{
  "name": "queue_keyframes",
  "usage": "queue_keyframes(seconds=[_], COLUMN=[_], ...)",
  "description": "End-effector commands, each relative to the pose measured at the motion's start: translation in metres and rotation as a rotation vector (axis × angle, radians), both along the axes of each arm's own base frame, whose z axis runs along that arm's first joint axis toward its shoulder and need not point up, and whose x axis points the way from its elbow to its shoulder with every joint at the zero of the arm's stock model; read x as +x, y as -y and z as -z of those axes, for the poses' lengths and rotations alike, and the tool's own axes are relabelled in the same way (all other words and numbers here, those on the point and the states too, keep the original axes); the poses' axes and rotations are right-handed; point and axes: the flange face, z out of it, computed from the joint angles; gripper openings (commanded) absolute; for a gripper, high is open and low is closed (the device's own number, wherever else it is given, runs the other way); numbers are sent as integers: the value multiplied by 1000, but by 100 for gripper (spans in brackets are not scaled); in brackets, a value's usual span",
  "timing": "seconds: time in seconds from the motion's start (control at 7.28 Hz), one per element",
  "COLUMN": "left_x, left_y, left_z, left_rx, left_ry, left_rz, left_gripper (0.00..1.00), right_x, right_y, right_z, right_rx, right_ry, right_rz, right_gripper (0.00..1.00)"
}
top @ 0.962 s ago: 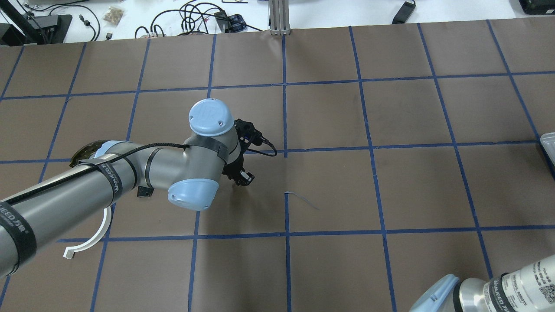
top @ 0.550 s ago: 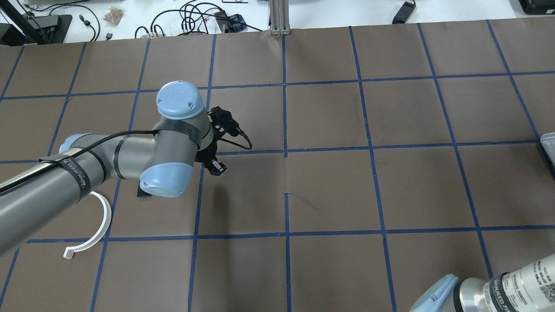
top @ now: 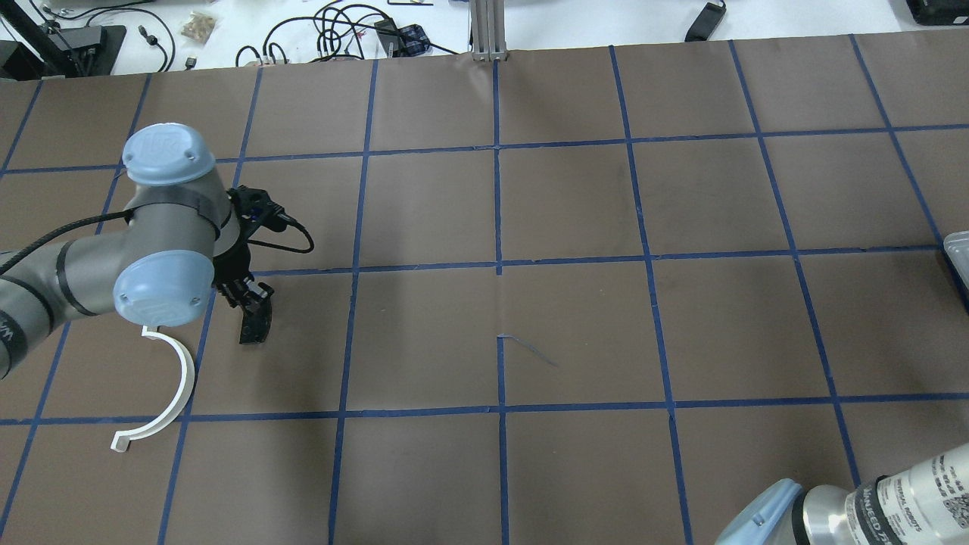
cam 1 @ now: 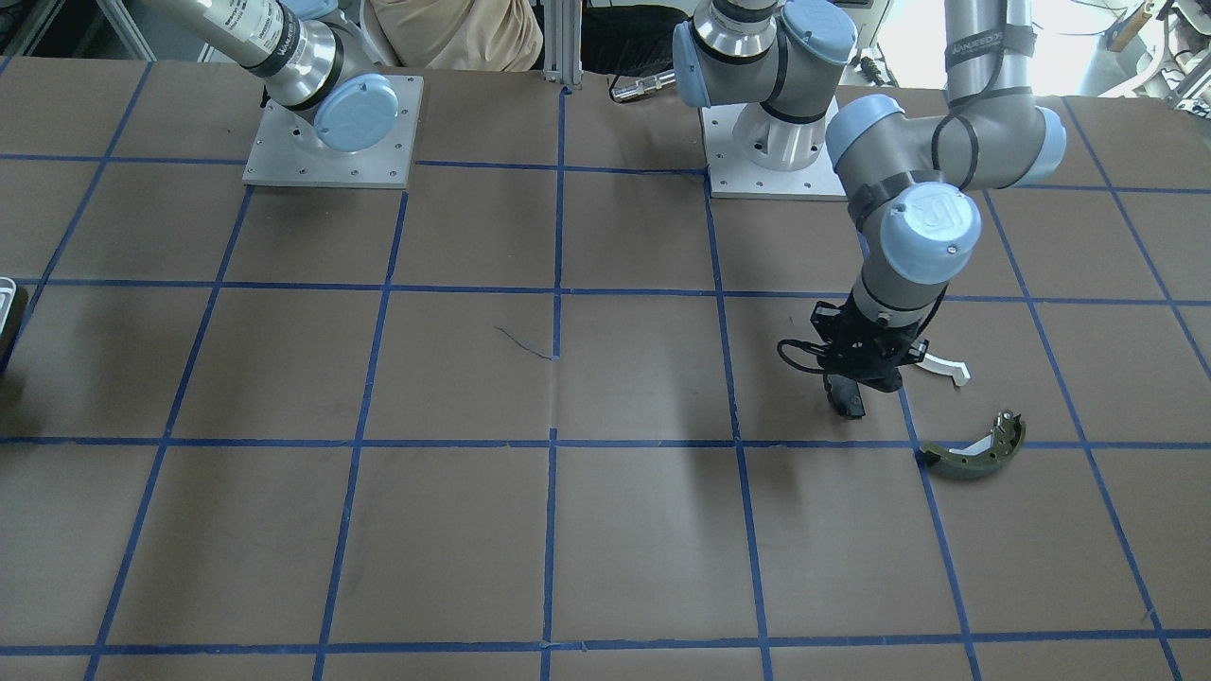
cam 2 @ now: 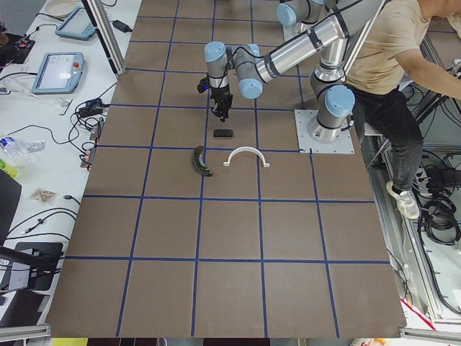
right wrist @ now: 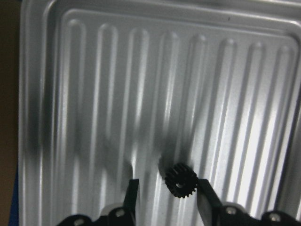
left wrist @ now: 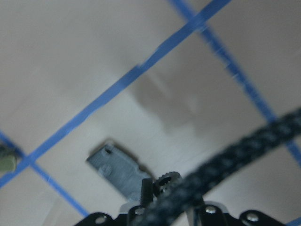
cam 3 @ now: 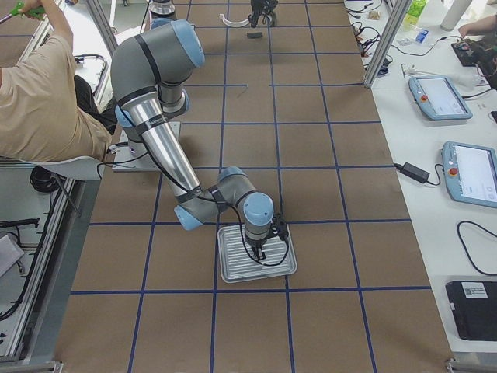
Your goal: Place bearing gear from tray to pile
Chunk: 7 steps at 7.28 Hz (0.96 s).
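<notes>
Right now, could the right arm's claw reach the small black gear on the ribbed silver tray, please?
Probably yes: the open right claw flanks the small black gear on the silver tray, nothing between.

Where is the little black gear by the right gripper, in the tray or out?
In the tray. The right wrist view shows the gear lying flat on the tray's ribbed floor, between the right gripper's open fingers.

Tray [top: 957, 248] cut by edge, half-ring [cam 1: 946, 367] partly behind arm [cam 1: 913, 227], left pincer [left wrist: 164, 189] blurred, perhaps closed
</notes>
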Motion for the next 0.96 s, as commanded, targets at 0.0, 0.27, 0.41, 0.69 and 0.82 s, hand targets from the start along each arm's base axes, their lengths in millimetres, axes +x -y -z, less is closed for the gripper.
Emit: queue_keyframes(seconds=[0.0,0.27,0.41,0.69,0.82], left_x=[56,59,58,59,60], left_y=[-10,-7,-10,-10,-10], left_z=[24,28,34,39,35], left_rx=[-4,5,21,34,30], left_ry=[-66,-67,-69,-66,-61], left_rz=[-275,-278,-275,-264,-267], left_gripper=[0,0,0,0,0], right_x=[-2,-2,-2,-1,-2], right_y=[1,1,1,0,1], right_z=[-2,0,0,8,11], right_rx=[-8,-6,-8,2,3], right_ry=[-14,-11,-10,1,3], right_rz=[-3,-3,-3,-4,-4], right_gripper=[51,51,51,46,45])
